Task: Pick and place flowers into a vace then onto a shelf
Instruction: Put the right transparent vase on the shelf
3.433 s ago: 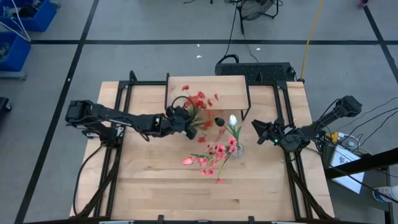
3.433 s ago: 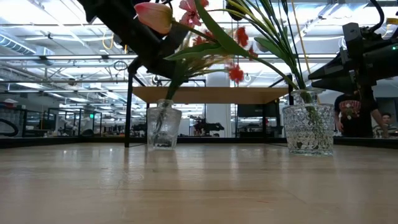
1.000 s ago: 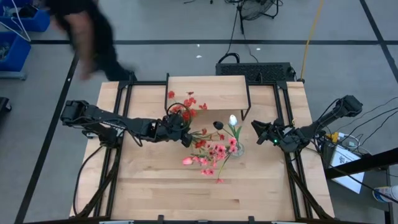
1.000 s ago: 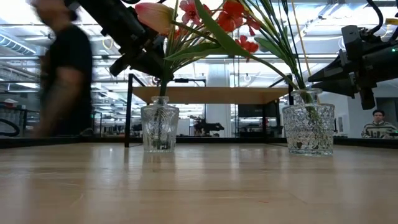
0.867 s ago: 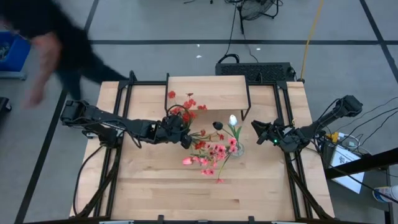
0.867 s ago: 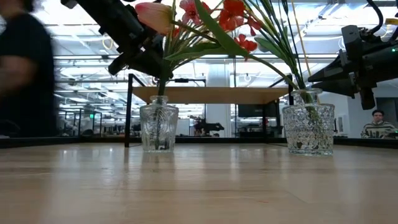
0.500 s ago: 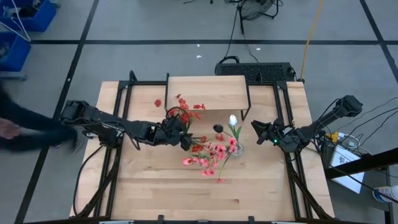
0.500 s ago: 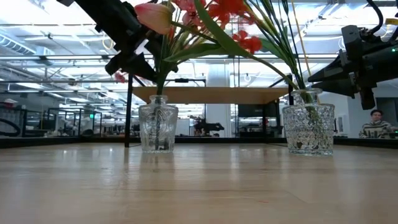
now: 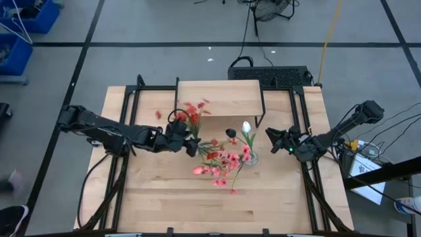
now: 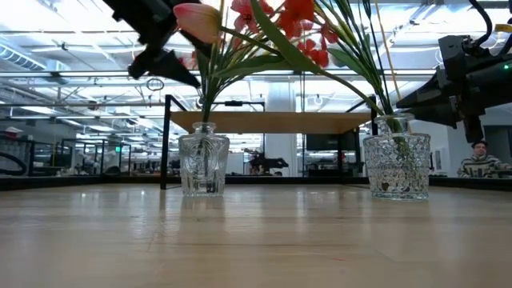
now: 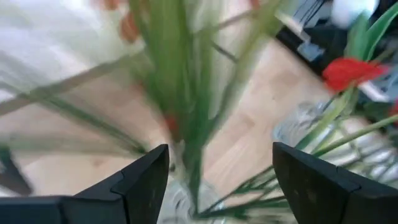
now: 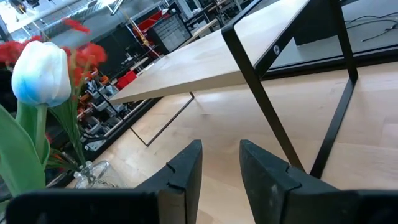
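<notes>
A spray of red flowers (image 9: pixel 191 116) stands in the left glass vase (image 10: pixel 201 164), its green stems (image 11: pixel 186 93) in the vase's mouth. My left gripper (image 11: pixel 221 180) is open, one finger on each side of those stems, clear of them, just left of the vase (image 9: pixel 188 145). Pink flowers (image 9: pixel 227 162) and a white tulip (image 9: pixel 247 126) fill the right vase (image 10: pixel 396 165). My right gripper (image 9: pixel 270 134) hovers right of that vase, narrowly open with nothing between its fingers (image 12: pixel 221 168). The shelf (image 9: pixel 220 97) stands behind both vases.
The shelf's thin black legs (image 12: pixel 261 106) rise close ahead of my right gripper. Both vases stand on the tabletop (image 9: pixel 197 210) in front of the shelf, and bare wood stretches toward the near edge. A person (image 10: pixel 480 160) sits in the room behind.
My left gripper has opened and let go of the red flowers' stems, then moved toward the table's near edge and a little upward. The red spray stays in the left vase and has swung toward the left. A person walked past beyond the table's left side.
</notes>
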{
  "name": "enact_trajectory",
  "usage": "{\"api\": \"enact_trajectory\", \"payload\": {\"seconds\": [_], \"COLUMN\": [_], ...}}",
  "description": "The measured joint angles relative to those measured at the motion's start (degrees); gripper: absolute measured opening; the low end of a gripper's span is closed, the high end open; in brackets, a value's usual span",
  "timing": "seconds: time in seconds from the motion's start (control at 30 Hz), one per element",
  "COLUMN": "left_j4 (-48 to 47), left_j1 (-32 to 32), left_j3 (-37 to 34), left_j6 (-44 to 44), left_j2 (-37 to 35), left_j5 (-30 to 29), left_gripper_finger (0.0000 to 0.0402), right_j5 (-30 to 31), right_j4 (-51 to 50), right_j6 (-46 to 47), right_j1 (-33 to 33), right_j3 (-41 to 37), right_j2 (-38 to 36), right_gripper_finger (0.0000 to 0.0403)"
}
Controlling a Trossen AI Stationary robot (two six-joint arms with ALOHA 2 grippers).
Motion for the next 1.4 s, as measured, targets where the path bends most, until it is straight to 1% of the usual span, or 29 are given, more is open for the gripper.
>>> {"api": "enact_trajectory", "payload": {"seconds": [0.13,0.23,0.33,0.4,0.5,0.6,0.7,0.77,0.93,1.0,1.07,1.1,1.2,1.23,1.3,1.4], "left_j4": [-1.67,-6.21,-8.55,-10.22,-9.36,-10.33,-12.37,-13.93,-16.64,-17.04,-17.53,-17.78,-19.70,-20.33,-21.24,-21.88], "left_j1": [-0.64,-0.88,-0.83,-0.86,-1.49,-2.85,-3.97,-4.16,-5.65,-6.77,-7.69,-8.03,-8.26,-8.25,-8.24,-8.24], "left_j3": [0.08,-0.14,-0.04,-0.05,-0.03,-0.03,-0.03,-0.07,-0.07,-0.07,-0.07,-0.07,-0.07,-0.07,-0.07,-0.07], "left_j6": [2.13,6.31,7.51,5.65,0.97,-1.13,-5.84,-9.87,-17.91,-19.28,-19.98,-20.55,-23.18,-23.98,-25.34,-26.17], "left_j2": [0.13,0.94,0.62,0.41,0.24,0.33,0.94,0.93,0.90,0.90,0.90,0.90,0.90,0.90,0.90,0.90], "left_j5": [2.45,6.30,9.90,10.62,10.75,11.47,8.68,8.09,9.71,10.42,11.04,11.19,11.15,11.11,11.06,11.71], "left_gripper_finger": [0.0273,0.0264,0.0258,0.0258,0.0258,0.0257,0.0257,0.0257,0.0257,0.0257,0.0257,0.0257,0.0257,0.0257,0.0257,0.0257], "right_j5": [0.04,0.02,0.02,0.02,0.00,-0.02,0.31,-0.26,-5.33,-8.66,-13.85,-16.31,-22.59,-23.92,-24.20,-24.02], "right_j4": [-0.33,-0.88,-0.90,-0.92,-0.81,-0.72,-0.31,-0.11,6.75,9.80,11.70,12.95,17.13,18.89,21.13,25.75], "right_j6": [1.63,2.75,3.87,4.53,5.35,5.14,2.61,-0.31,-2.59,-8.61,-15.77,-16.65,-13.59,-14.24,-15.87,-10.44], "right_j1": [0.00,0.00,0.00,0.00,0.00,0.00,0.00,0.00,0.00,0.00,0.02,0.02,0.04,0.04,0.07,-0.14], "right_j3": [0.00,0.00,0.00,0.00,0.00,0.00,0.00,0.00,0.01,0.05,0.57,0.85,1.33,1.33,1.33,1.31], "right_j2": [0.72,1.25,1.73,2.03,2.09,2.04,2.03,2.03,1.98,1.98,1.96,1.98,1.97,1.95,1.95,1.94], "right_gripper_finger": [0.0100,0.0100,0.0100,0.0100,0.0100,0.0100,0.0100,0.0100,0.0100,0.0100,0.0100,0.0100,0.0095,0.0092,0.0088,0.0083]}}
